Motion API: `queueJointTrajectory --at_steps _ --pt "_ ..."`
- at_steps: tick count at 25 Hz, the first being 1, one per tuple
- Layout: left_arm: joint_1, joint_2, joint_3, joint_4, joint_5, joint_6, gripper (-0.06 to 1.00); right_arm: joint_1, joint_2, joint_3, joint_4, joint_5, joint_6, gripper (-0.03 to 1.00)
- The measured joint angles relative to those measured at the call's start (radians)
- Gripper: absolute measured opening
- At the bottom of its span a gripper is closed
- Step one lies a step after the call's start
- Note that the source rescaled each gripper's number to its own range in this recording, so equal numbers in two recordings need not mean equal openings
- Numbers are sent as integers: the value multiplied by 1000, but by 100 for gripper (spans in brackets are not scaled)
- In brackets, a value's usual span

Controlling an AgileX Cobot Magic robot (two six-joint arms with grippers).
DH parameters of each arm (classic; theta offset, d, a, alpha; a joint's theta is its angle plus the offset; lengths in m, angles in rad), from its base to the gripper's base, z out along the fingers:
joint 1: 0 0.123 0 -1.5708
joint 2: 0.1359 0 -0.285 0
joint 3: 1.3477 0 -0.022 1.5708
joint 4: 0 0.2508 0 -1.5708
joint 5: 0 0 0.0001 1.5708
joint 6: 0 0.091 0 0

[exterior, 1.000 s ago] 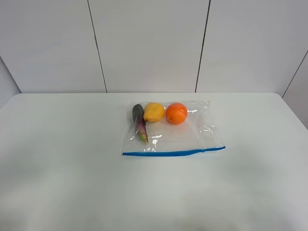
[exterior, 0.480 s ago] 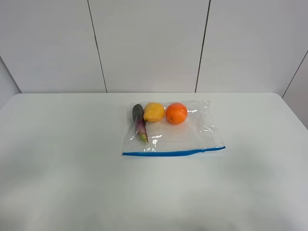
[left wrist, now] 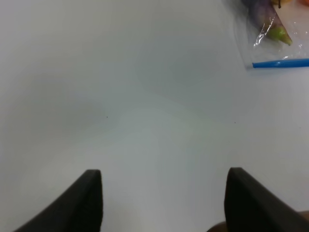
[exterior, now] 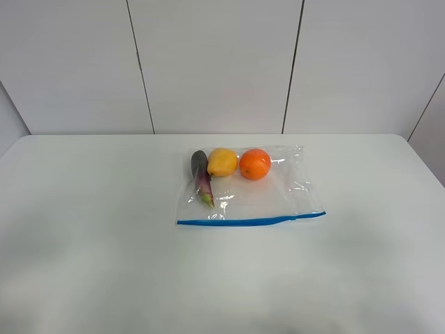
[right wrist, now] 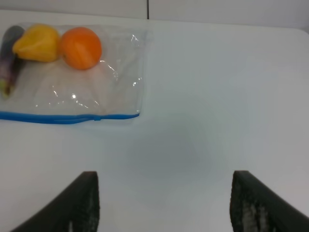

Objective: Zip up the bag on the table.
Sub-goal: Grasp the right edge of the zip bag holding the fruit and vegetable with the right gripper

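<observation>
The clear bag (exterior: 261, 191) lies flat on the white table (exterior: 83, 229), its blue zip strip (exterior: 250, 220) along the near edge. Inside sit an orange (exterior: 254, 164), a yellow fruit (exterior: 222, 162) and a purple eggplant (exterior: 201, 177). The right wrist view shows the bag (right wrist: 82, 89) with its zip strip (right wrist: 67, 118) well ahead of my open right gripper (right wrist: 164, 203). The left wrist view shows only the bag's corner (left wrist: 270, 34) and strip end (left wrist: 280, 63), far from my open left gripper (left wrist: 164, 200). Neither gripper shows in the exterior view.
White wall panels (exterior: 215, 66) stand behind the table's far edge. The table's right edge (exterior: 424, 163) lies beyond the bag. Nothing but the bag lies on the tabletop.
</observation>
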Motion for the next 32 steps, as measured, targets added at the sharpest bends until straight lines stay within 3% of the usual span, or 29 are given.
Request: queueJointTrajectory --at_steps 32 --pt "0 0 0 0 0 0 100 0 0 0 0 0 0 73"
